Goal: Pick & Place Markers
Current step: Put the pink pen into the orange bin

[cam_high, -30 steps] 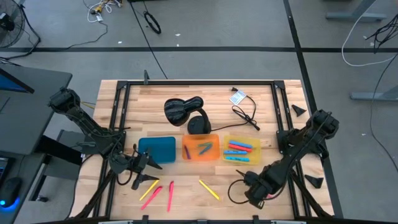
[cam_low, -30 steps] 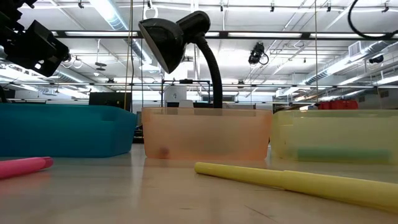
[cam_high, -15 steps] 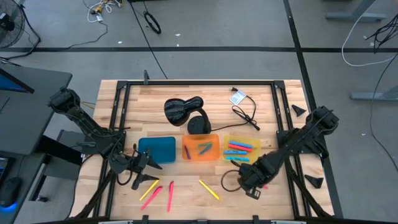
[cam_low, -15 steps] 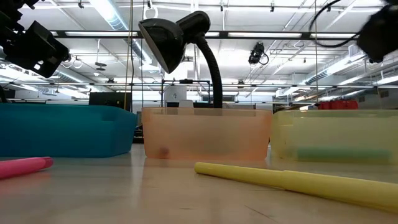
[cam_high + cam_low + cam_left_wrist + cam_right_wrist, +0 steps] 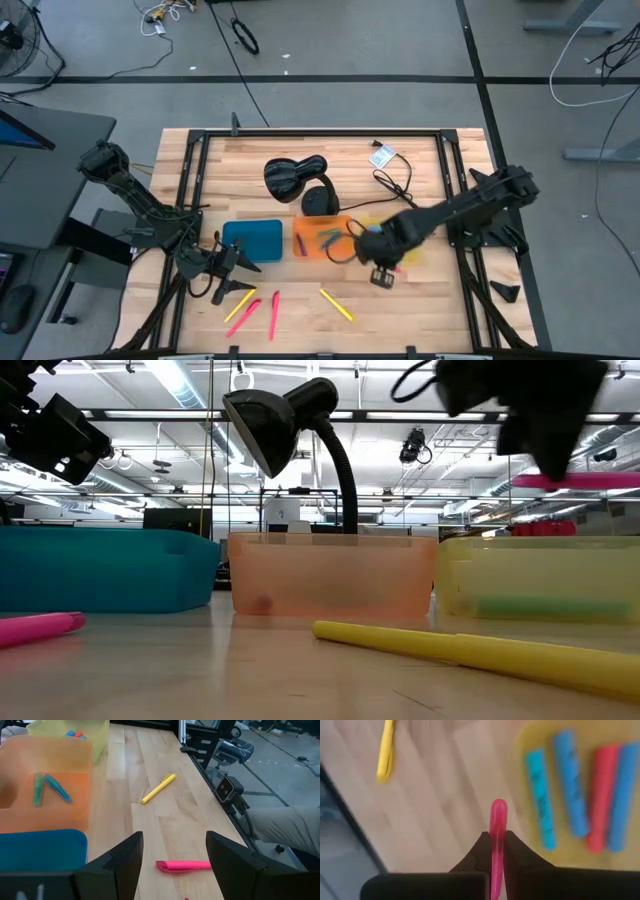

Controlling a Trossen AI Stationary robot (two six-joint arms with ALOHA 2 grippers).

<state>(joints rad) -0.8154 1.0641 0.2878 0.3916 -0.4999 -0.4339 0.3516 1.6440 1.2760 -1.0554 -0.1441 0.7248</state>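
My right gripper [image 5: 383, 272] is shut on a pink marker [image 5: 498, 820] and hangs over the near edge of the yellow tray [image 5: 410, 232]; that tray holds blue and red markers [image 5: 572, 795]. Green markers [image 5: 49, 787] lie in the orange tray [image 5: 300, 240]. Flat on the table lie two yellow markers [image 5: 336, 304] [image 5: 240, 304] and two pink ones [image 5: 273, 313] [image 5: 182, 865]. My left gripper [image 5: 236, 278] stands open by the blue tray's [image 5: 252, 240] near left corner, above the table. My right gripper pinches the pink marker between its two fingers [image 5: 512, 847], which point steeply down and lie across it. One end [image 5: 585, 480] juts out past the fingers. The marker is lifted clear and about level, higher than the tray rims.
A black desk lamp [image 5: 295, 178] stands behind the trays, its base against the orange tray's far side. A black cable [image 5: 395, 186] and a white tag [image 5: 382, 155] lie at the far right. A black frame rail [image 5: 190, 200] runs along the table's edges.
My right gripper has risen and swung from the table's near right corner toward the left and the far edge, rolling as it went. It carries the pink marker and now hangs over the yellow tray's near edge. My left arm has kept still.
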